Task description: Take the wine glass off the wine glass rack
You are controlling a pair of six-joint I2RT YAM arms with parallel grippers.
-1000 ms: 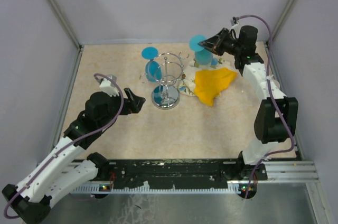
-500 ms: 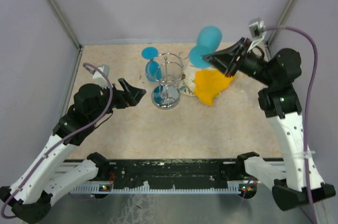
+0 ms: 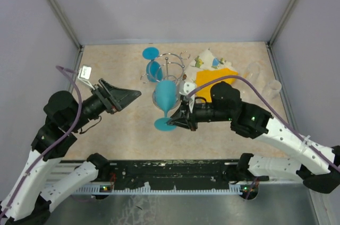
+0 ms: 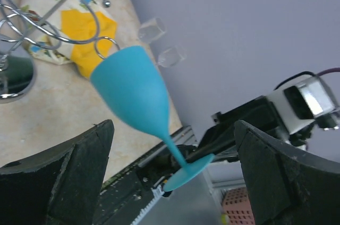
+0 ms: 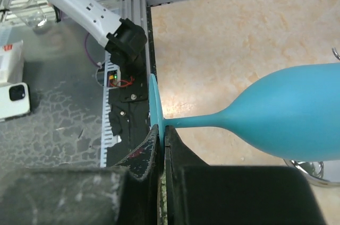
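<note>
Top external: wine glass (image 3: 166, 97) tilted in the air, just in front of the wine glass rack (image 3: 171, 66); right gripper (image 3: 178, 121) clamped on its foot.
Left wrist: left gripper (image 4: 172, 129) spread wide, glass not touched.
Right wrist: fingers pinch the foot's rim.

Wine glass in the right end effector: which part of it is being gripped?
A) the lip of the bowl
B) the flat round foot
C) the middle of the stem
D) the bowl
B. In the right wrist view the right end effector is pinched shut on the edge of the foot disc of the wine glass, while its stem and bowl stick out free to the side.
</note>
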